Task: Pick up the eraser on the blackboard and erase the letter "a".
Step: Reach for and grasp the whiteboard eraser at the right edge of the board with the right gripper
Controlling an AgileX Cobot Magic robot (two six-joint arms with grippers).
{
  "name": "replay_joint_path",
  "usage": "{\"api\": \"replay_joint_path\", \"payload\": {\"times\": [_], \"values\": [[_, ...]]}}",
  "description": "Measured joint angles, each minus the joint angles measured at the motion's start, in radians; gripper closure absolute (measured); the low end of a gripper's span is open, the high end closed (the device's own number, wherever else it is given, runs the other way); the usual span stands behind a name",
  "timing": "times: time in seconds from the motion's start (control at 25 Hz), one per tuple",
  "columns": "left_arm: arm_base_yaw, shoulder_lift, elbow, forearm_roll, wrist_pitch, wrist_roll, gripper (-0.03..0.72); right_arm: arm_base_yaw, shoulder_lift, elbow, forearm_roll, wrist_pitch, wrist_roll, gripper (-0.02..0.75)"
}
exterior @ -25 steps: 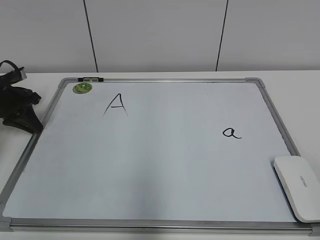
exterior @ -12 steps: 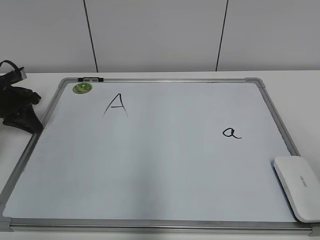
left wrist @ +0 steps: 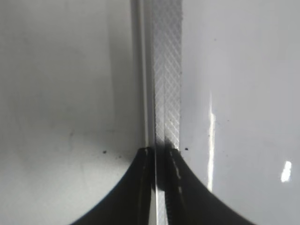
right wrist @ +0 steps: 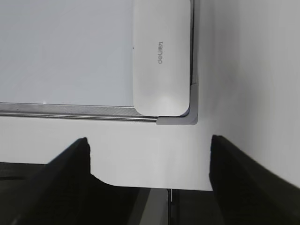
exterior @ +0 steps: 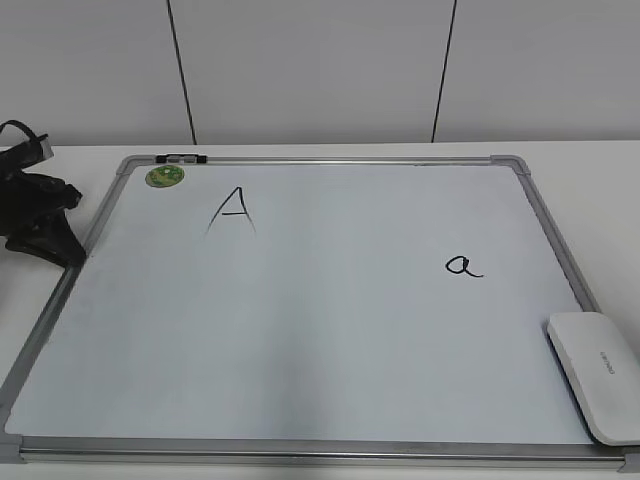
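Note:
The white eraser [exterior: 597, 375] lies at the front right corner of the blackboard [exterior: 300, 160]. The small letter "a" [exterior: 463, 265] is written on the board's right half, behind and left of the eraser. In the right wrist view the eraser [right wrist: 161, 56] lies against the board's grey corner piece [right wrist: 178, 120]. My right gripper [right wrist: 149, 145] is open and empty over the table's front edge, short of the eraser; it is out of the exterior view. My left gripper [exterior: 40, 215] is shut on the board's left edge. In the left wrist view its jaws [left wrist: 160, 152] are shut over the frame strip [left wrist: 166, 70].
A capital "A" [exterior: 233, 208] is written at the board's back left, beside a round green magnet [exterior: 165, 177]. A small dark clip [exterior: 180, 158] sits on the back frame. The white table's front edge [right wrist: 154, 185] lies just under my right gripper.

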Motion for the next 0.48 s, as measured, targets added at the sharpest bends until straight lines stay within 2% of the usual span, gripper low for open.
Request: {"api": "replay_joint_path", "payload": {"times": [0.48], "values": [[0.0,0.0,0.0,0.0,0.0,0.0,0.653,0.0,0.297,-0.029,-0.02,-0.13,-0.002,0.15]]}}
